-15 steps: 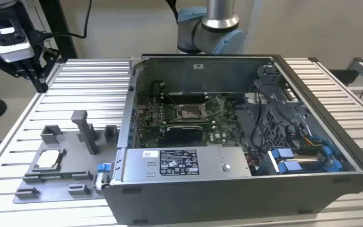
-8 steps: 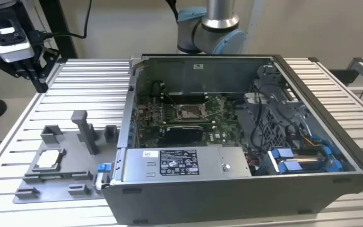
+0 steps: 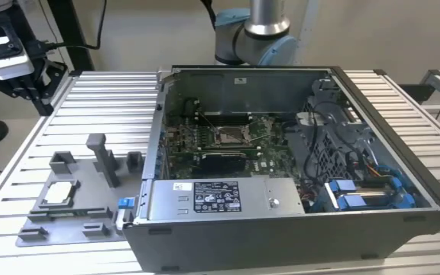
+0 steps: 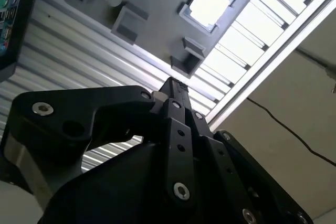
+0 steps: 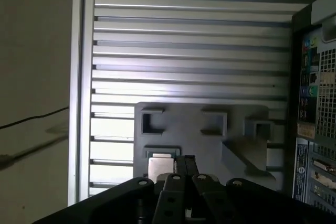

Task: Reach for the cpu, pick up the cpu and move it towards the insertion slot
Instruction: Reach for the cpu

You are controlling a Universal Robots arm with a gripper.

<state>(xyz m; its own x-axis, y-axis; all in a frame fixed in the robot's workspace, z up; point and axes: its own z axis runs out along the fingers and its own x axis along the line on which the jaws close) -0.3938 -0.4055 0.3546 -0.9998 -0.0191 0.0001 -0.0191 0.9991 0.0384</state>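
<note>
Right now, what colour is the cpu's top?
The cpu looks silvery-white; best in the second wrist view.

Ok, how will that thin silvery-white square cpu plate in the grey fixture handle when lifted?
The thin silvery-white square cpu plate looks flat and rigid, so probably stiff and light. Its smooth bright top may be slippery. It lies flat in the grey plastic fixture, so rolling or tipping seems unlikely.

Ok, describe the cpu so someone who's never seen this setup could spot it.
Find the big open grey metal computer case; beside it, at the exterior view's left, a flat grey plastic fixture plate lies on the slatted table. The cpu is the small thin silvery-white square in a framed recess there, the only pale piece among raised grey blocks.
</note>
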